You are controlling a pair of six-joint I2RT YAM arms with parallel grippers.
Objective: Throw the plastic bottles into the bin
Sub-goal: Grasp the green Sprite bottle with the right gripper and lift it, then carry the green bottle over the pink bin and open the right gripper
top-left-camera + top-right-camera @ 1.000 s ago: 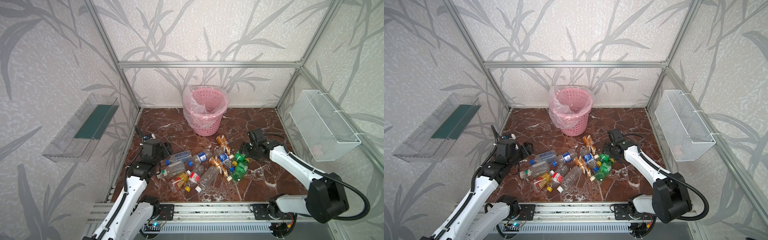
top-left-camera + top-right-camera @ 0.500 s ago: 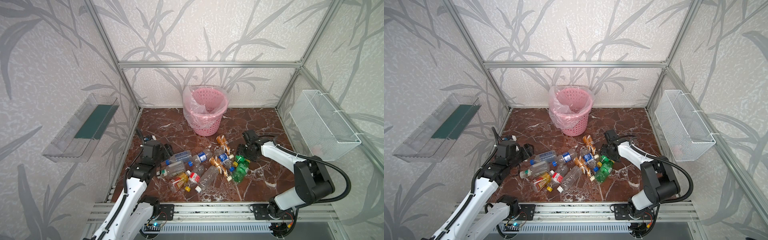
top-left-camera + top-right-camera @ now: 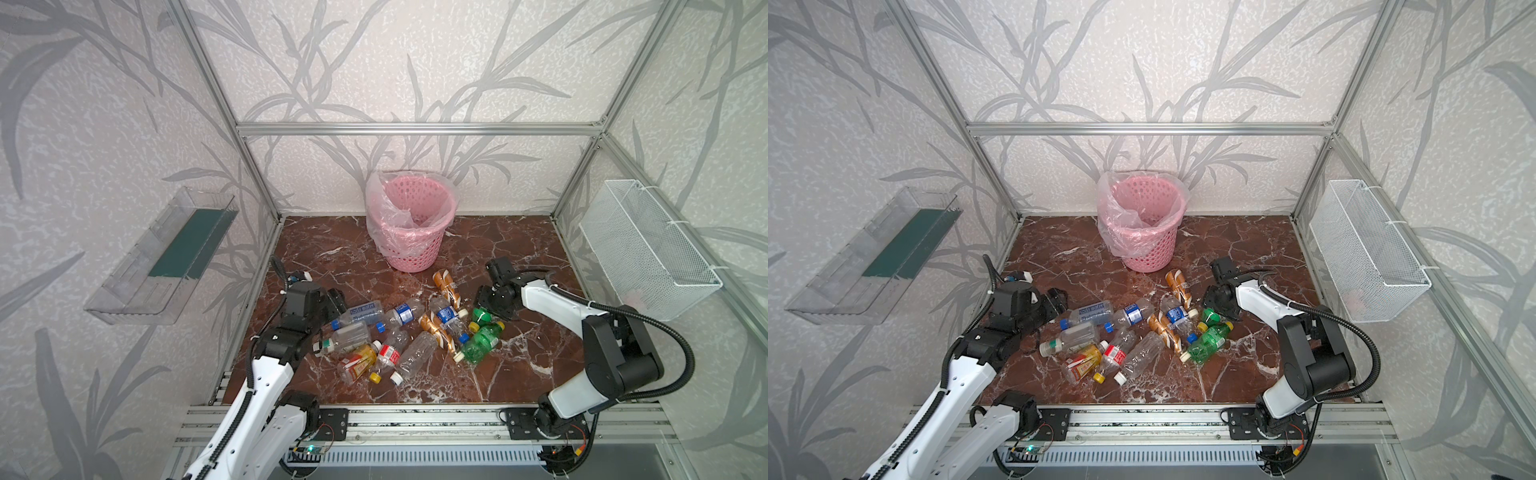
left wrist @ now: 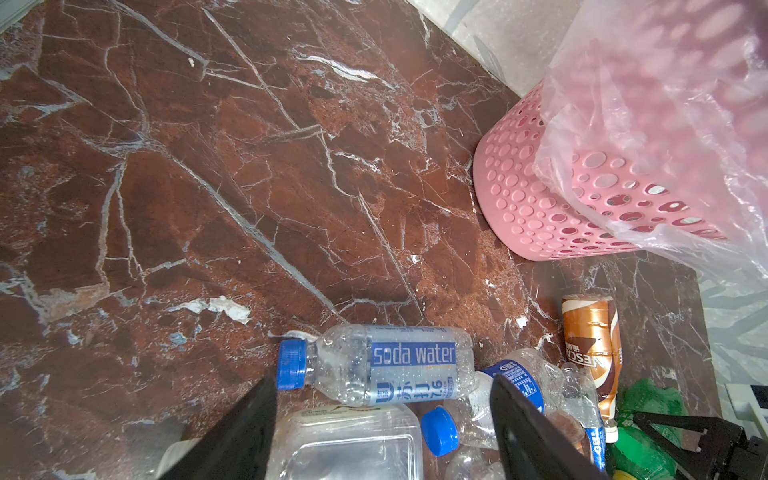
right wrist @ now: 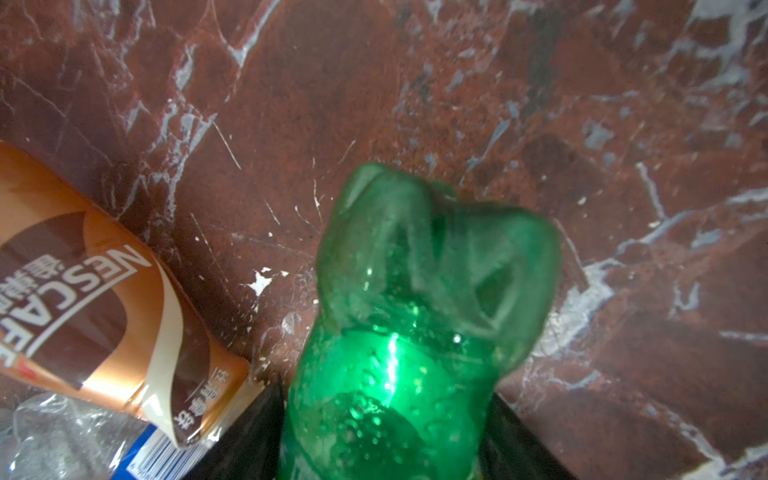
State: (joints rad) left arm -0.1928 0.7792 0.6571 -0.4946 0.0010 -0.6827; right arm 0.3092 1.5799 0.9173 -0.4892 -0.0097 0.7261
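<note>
On the red marble floor, about a dozen plastic bottles lie heaped near the pink bin, none visibly inside it. They look empty, light, crushable and slick, so each is best taken across mid-body. The right gripper is open around a green bottle at the heap's edge, while the left gripper hangs open over the heap's left side, holding nothing.

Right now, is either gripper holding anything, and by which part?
Neither is yet: the right gripper is open around a green bottle's body, base end poking out past the jaws. The left gripper is open, holding nothing.
</note>
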